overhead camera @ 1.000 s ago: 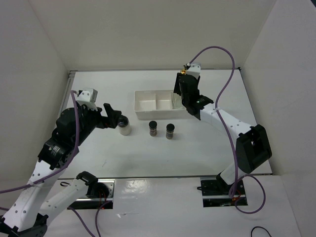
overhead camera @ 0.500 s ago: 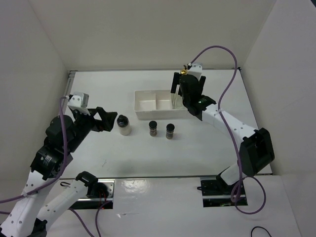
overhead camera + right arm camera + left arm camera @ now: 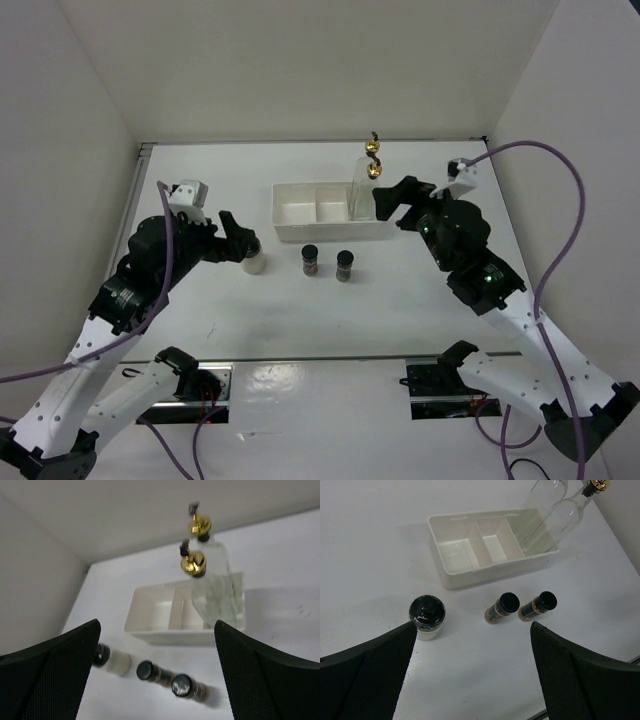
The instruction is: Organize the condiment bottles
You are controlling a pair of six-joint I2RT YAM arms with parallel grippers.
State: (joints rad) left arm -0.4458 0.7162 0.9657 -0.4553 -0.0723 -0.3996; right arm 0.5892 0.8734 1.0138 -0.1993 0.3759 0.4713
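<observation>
From above, five bottles show. Two tall clear glass bottles with gold spouts (image 3: pixel 362 192) stand one behind the other in the right-end compartment of the single white rectangular three-part tray (image 3: pixel 300 228), at the far middle of the table. On the near side of the tray, two small dark jars with black caps (image 3: pixel 310 260) stand side by side but apart. One squat whitish jar with a black cap (image 3: pixel 252 260) stands to their left. The left arm reaches in from the near left, and the left gripper (image 3: pixel 232 240) is just left of the squat jar; whether they touch cannot be told here. The right arm bends up from the near right, and the right gripper (image 3: pixel 392 207) is just right of the tray's right end, near the tall bottles.

In the left wrist view, that gripper's two dark fingers (image 3: pixel 370 675) are spread wide and hold nothing. The squat jar appears just beyond the tip of the finger at the lower left. One tall bottle's top is cut off by the upper edge, so only one gold spout shows.

In the right wrist view, the fingers (image 3: pixel 50 675) are also wide apart and empty, with the tray and both spouts ahead between them. This view is blurred, and the squat jar is partly hidden behind one finger.
</observation>
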